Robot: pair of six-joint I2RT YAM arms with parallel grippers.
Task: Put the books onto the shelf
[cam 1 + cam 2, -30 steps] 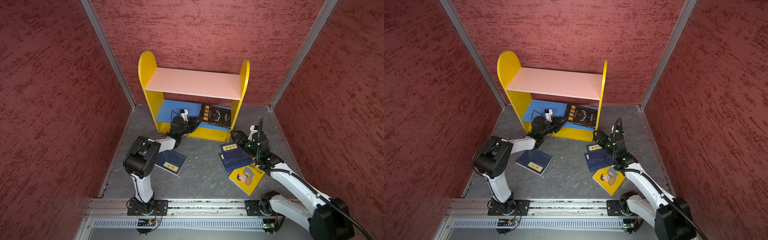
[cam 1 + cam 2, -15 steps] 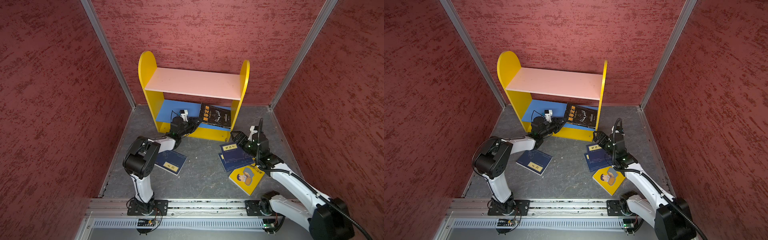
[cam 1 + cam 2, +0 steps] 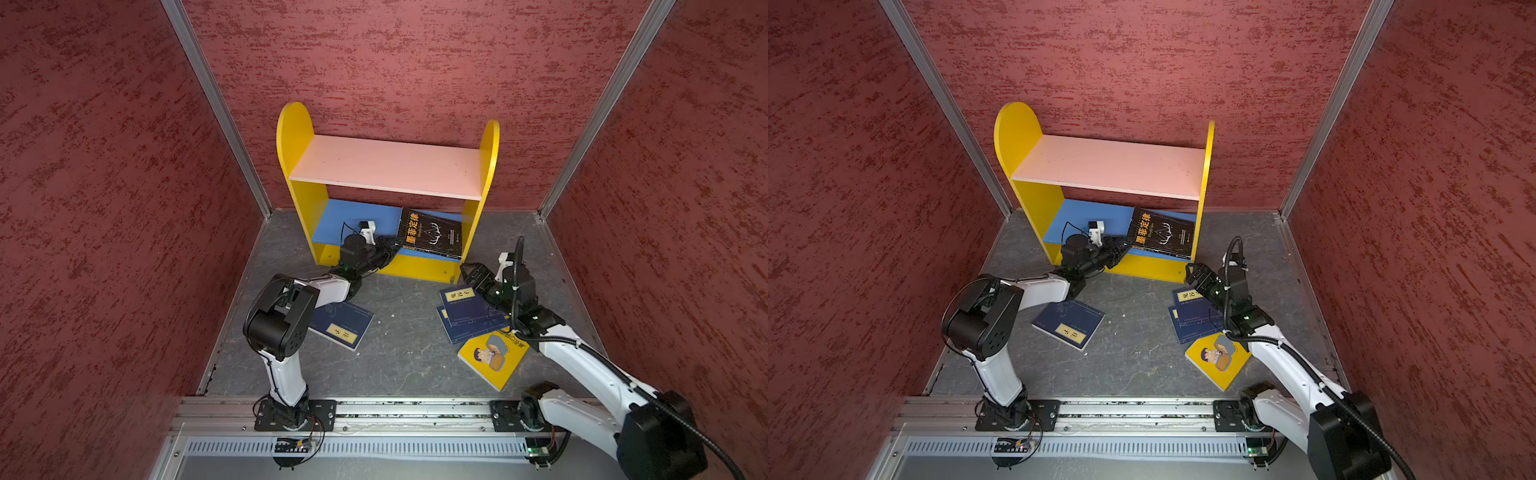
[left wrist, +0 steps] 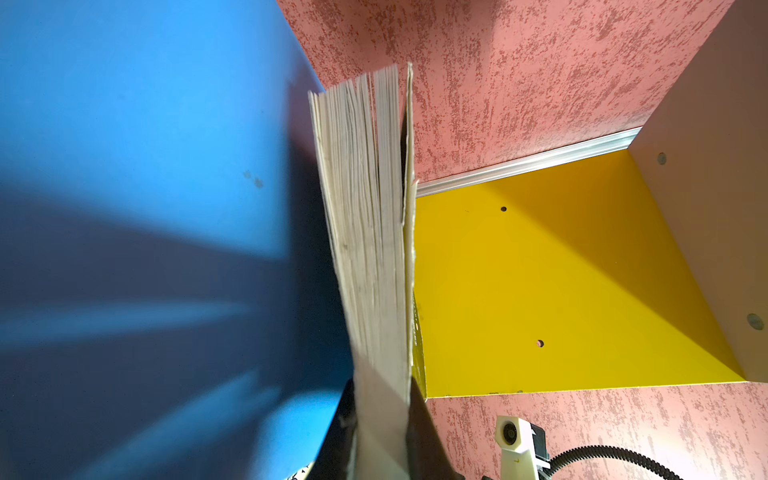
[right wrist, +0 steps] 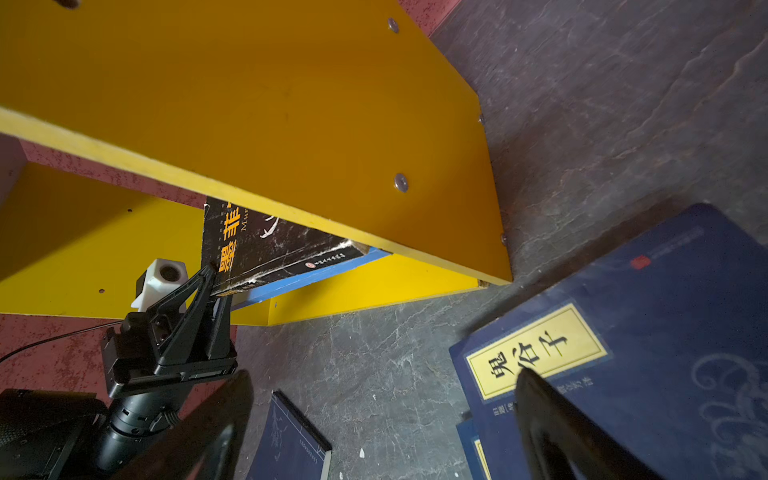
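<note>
Your left gripper (image 3: 392,246) is reaching into the lower compartment of the small bookshelf with yellow round-topped side panels (image 3: 294,137). Its jaws are pressing almost together and pinching one corner of the thin black paperback with the orange title and white antlers (image 3: 432,232). In the left wrist view, the pale page edges (image 4: 365,232) are coming out from between the two dark fingers (image 4: 426,432). This black paperback is leaning tilted over the right part of the blue lower board (image 3: 353,220), with its cover facing up. It is close to the right side panel and under the pale pink upper board (image 3: 386,166).

Your right gripper (image 3: 471,272) is hovering with its jaws spread wide and gripping nothing. It is near the far corner of two navy paperbacks with yellow labels (image 3: 471,318), which are lying stacked on the grey stone-patterned floor (image 3: 407,345). The yellow paperback with a cartoon man (image 3: 494,357) is lying just beside this stack, on the side nearer to the arm bases. A third navy paperback (image 3: 340,328) is lying on the floor beside your left arm, partly hidden under it.
</note>
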